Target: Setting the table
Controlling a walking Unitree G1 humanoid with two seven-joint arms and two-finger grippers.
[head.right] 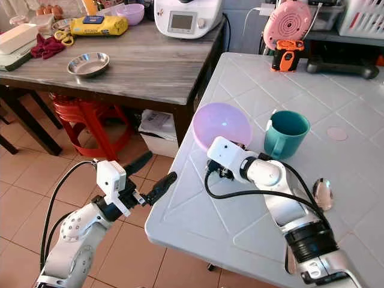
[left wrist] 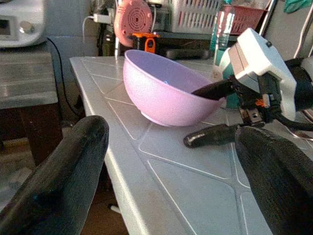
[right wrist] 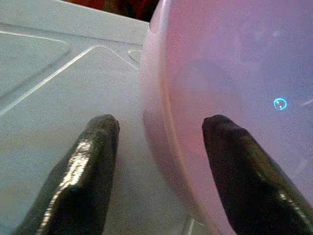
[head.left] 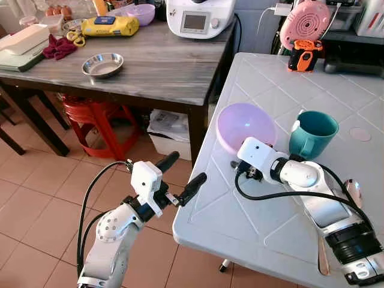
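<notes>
The left end effector is hovering wide open and empty off the white plastic worktop; the right end effector is straddling, fingers apart, the rim of the round lilac plastic bowl beside the teal mug.

A pale lilac bowl is seen on a white desk moulded with a pattern of diamond panels. A teal mug is seen beside it. Black fingers are shown on the right hand and on the left hand, each carried on a white wrist block and a silver arm. A grey, wood-grained desk is seen with a steel dish, a yellow box, a dark red cloth and a second lilac bowl. A red stool is seen on a terracotta tiled floor. A pink disc and an orange-and-black device are also seen.
</notes>
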